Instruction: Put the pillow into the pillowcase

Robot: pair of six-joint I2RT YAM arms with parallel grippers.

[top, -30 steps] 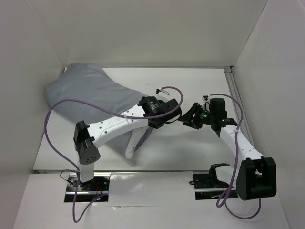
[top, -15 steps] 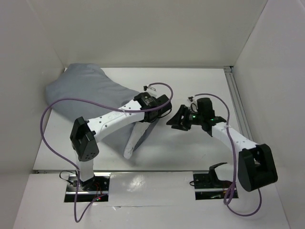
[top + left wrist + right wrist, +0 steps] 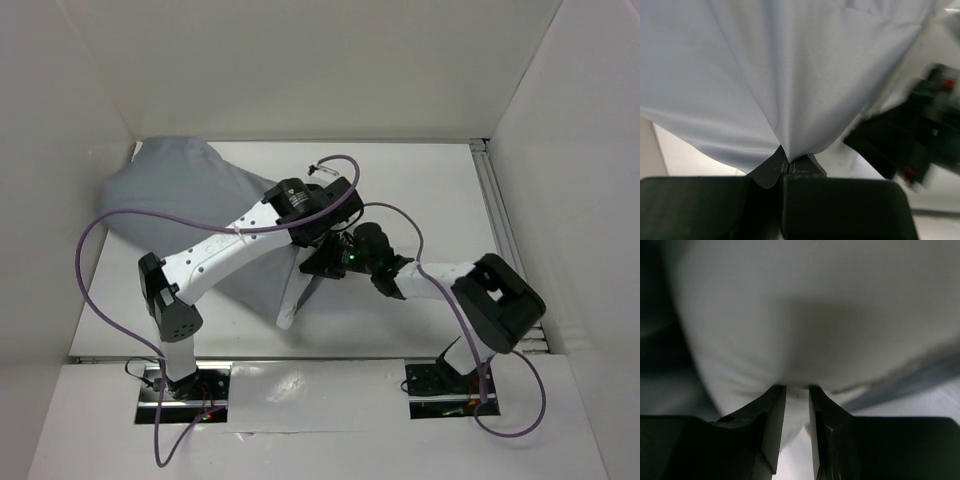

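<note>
- From above, the grey pillowcase (image 3: 180, 200) lies bunched on the worktop (image 3: 430, 190). The pillow (image 3: 292, 305) is mostly inside it, with one white end poking out of its near open edge.
- The left gripper (image 3: 320, 235) sits over that open edge. The right gripper (image 3: 322, 266), which a second ago hung well clear to the pillowcase's right, has swung in to the same edge.
- In the left wrist view, the left gripper (image 3: 787, 169) has its fingers together, clamped on a peaked fold of the pillowcase (image 3: 765, 75). A second ago they were spread. The right gripper (image 3: 905, 145) shows as a blur just beyond the cloth.
- In the right wrist view, the right gripper (image 3: 797, 395) has its fingers drawn in to a narrow gap, still closing on a pucker of the pillow (image 3: 815, 315). A strip of the pillowcase (image 3: 910, 380) lies alongside.
- Judgement: only the pillowcase is now held; once the pillow is too, the case mouth can be pulled over the last exposed end.
</note>
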